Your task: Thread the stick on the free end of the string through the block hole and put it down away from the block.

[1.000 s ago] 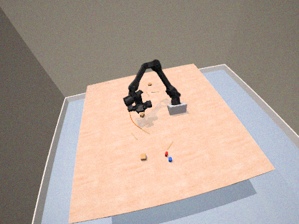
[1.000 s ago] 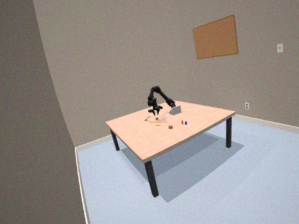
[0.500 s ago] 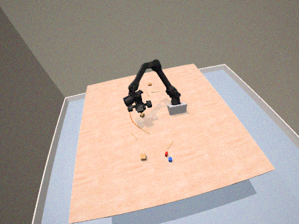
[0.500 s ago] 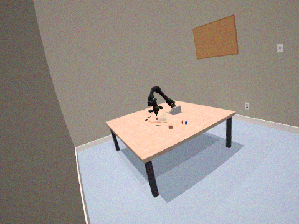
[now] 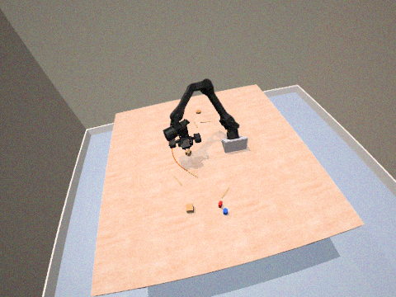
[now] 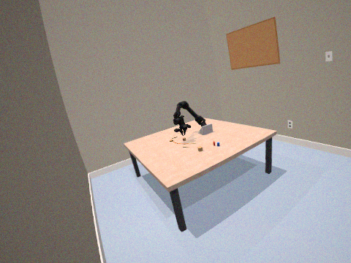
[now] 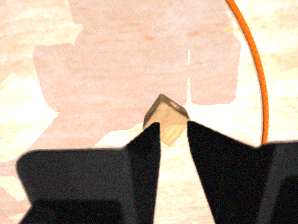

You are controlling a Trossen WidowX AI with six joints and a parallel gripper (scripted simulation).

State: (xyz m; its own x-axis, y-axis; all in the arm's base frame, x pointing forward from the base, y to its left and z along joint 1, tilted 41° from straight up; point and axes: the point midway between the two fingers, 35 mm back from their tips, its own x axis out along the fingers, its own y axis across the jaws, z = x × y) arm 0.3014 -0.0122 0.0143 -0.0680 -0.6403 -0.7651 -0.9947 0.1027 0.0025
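The wooden block (image 5: 188,153) (image 6: 184,139) (image 7: 167,118) stands on the table, set obliquely in the wrist view, a hole faintly visible in its dark side. My gripper (image 5: 187,149) (image 6: 183,135) (image 7: 173,128) is directly above it, pointing down. The fingers are a small gap apart, overlap the block's outline, and hold nothing that I can see. The orange string (image 5: 177,162) (image 7: 258,65) curves beside the block from the button (image 6: 171,140), which is hidden in the top view. The stick (image 5: 192,174) (image 6: 190,143) lies on the table at the string's free end.
Loose sticks lie at the front left (image 5: 177,181), front right (image 5: 225,192) and back (image 5: 205,122). Another wooden block (image 5: 190,208) (image 6: 199,149), a red piece (image 5: 220,204) and a blue piece (image 5: 225,211) are at the front. An orange-brown disc (image 5: 198,111) is at the back.
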